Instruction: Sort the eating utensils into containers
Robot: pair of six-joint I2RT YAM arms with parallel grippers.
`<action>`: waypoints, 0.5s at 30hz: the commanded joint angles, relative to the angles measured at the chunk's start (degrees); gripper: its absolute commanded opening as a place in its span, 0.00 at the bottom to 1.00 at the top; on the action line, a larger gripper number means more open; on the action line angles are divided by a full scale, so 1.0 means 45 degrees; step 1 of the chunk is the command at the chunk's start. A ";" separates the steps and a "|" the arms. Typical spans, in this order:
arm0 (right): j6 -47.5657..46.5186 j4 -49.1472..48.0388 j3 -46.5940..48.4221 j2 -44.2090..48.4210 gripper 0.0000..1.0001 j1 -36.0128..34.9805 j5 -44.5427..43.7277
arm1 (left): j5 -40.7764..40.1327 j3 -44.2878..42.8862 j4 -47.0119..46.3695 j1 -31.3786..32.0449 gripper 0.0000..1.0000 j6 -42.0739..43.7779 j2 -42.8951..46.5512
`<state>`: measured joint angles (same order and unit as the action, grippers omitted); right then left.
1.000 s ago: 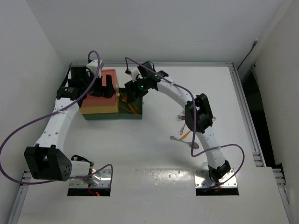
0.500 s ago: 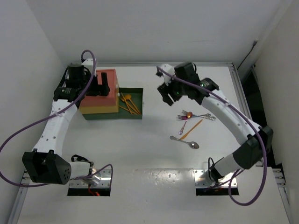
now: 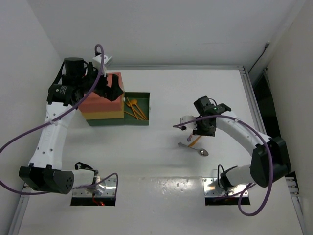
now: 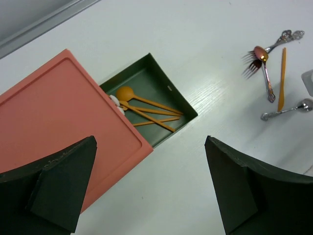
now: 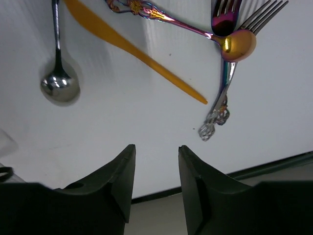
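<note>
The containers (image 3: 101, 106) stand at the far left as a stacked block with a red-orange top (image 4: 58, 127). The dark green bottom drawer (image 3: 143, 98) is pulled open and holds several orange utensils (image 4: 146, 110). My left gripper (image 3: 110, 91) hangs open and empty above the block's right edge (image 4: 150, 147). Loose utensils lie right of centre: a silver spoon (image 3: 198, 150) (image 5: 58, 85), an orange utensil (image 5: 132, 49), an iridescent spoon with a gold bowl (image 5: 238, 44) and two forks (image 5: 225, 14). My right gripper (image 3: 200, 128) is open and empty just above them (image 5: 156, 152).
A white wall runs along the far side and a metal rail (image 3: 254, 98) borders the table on the right. The arm bases (image 3: 93, 186) sit at the near edge. The left wrist view also shows the loose utensils (image 4: 266, 73) far from the drawer.
My right arm has swung away from the open green drawer, to the right and toward the near side, and now sits over the loose utensils. My left gripper has shifted slightly over the block.
</note>
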<state>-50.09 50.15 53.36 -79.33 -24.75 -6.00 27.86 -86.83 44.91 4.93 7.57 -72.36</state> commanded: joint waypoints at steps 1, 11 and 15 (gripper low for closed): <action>-0.2988 -0.0615 -0.0023 -0.0143 0.43 0.0305 -0.0385 | 0.0939 -0.0218 0.0568 0.0155 1.00 0.0640 -0.0171; -0.5724 -0.1652 0.0427 -0.2582 0.41 0.0676 0.0298 | 0.0704 0.0174 0.0568 0.0155 1.00 0.0641 -0.0053; -0.6193 -0.1788 0.0563 -0.3151 0.41 0.0794 0.0298 | 0.0704 0.0291 0.0431 0.0155 1.00 0.0641 -0.0053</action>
<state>-73.65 43.55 53.63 -92.68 -21.56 -5.72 29.85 -85.86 47.92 5.28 9.87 -73.23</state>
